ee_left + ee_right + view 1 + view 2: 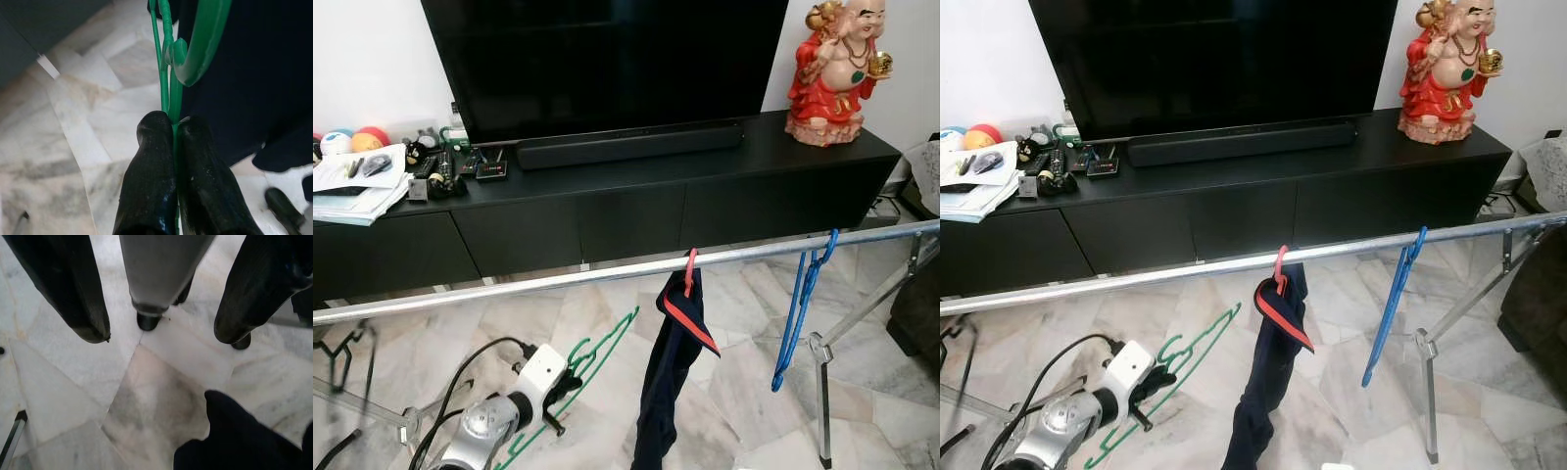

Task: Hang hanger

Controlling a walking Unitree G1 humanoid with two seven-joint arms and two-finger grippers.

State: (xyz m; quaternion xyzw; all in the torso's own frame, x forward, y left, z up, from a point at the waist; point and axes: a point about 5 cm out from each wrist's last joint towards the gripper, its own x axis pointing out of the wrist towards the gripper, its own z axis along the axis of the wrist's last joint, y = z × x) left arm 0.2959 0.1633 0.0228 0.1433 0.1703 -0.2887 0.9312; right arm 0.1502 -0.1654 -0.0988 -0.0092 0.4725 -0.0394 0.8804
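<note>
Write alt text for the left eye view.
The left claw grips a green hanger below a metal drying rail, where a dark garment and a blue hanger hang before a black TV cabinet.

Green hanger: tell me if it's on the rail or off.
Off. The green hanger is below the rail, pinched in the left end effector.

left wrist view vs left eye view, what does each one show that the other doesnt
Left wrist view alone: the left gripper up close, its fingers pinched shut on the thin bar of the green hanger.

Left eye view alone: the silver rail, a red hanger carrying the dark garment, a bare blue hanger, the black TV cabinet and the red figurine.

Both: the green hanger, held below the rail and not yet hooked on it, the dark garment, and the marble floor.
</note>
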